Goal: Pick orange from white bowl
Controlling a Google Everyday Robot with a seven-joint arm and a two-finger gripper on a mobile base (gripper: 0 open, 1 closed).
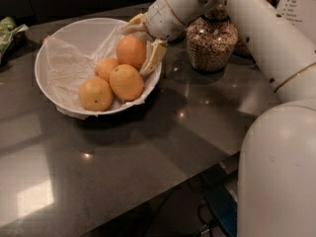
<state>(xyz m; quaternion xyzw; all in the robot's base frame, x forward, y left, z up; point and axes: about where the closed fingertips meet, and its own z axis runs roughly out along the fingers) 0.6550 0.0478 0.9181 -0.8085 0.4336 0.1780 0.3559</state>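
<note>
The white bowl (54, 43), lined with crinkled white paper, stands on the dark table at the back left. It holds several oranges. The orange (129, 52), the deepest in colour, lies at the bowl's back right, on top of the others. A second orange (126, 82), a smaller one (105, 67) and a yellower one (95, 94) lie in front of it. My gripper (137, 51) reaches in over the bowl's right rim. It is open, with one finger (136, 20) above and behind the orange and the other finger (153, 58) against its right side.
A glass jar (211, 41) of brown grains stands just right of the bowl, under my arm (256, 28). A green packet (9, 31) lies at the far left edge. The table's front edge (163, 189) runs diagonally across the lower right, with cables on the floor below.
</note>
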